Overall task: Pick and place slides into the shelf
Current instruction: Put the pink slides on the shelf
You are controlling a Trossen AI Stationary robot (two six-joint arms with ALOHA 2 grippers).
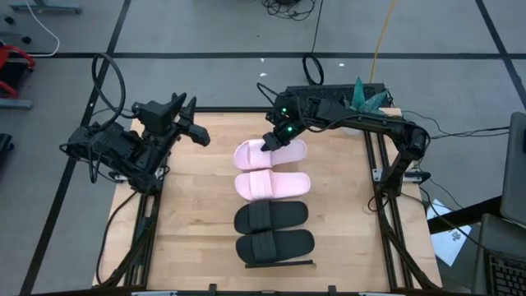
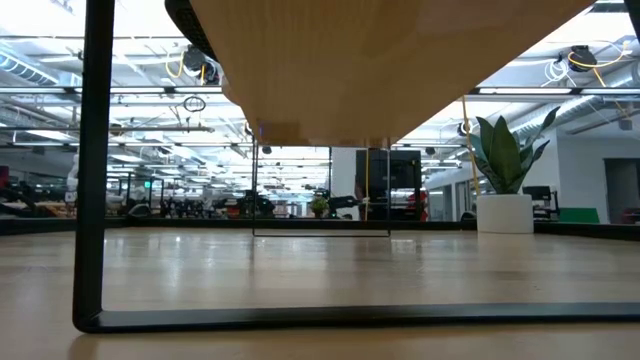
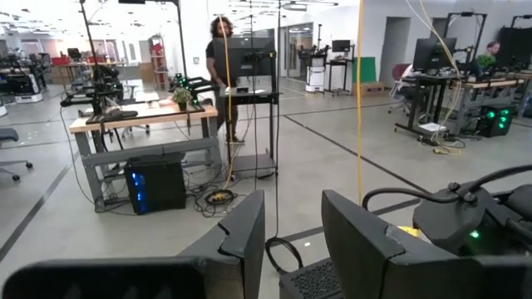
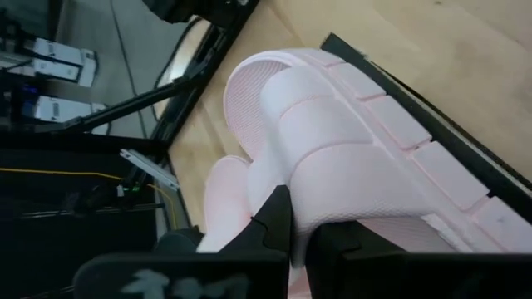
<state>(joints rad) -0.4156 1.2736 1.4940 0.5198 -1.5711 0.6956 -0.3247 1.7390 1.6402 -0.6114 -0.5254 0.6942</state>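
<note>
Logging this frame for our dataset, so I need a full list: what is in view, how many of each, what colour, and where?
Pink slides: two, pale pink, far end of the row; the farthest one is in the right claw.
Black slides: two, matte black, near end of the row.
Shelf: one, dark metal frame, under the slides.
Table: one, light wood.
Potted plant: one, green in a white pot, far right of the low view.
People: two, one standing and one at a desk in the room beyond.
Right claw: shut on the farthest pink slide's strap.
Left claw: open, raised over the table's far left.
</note>
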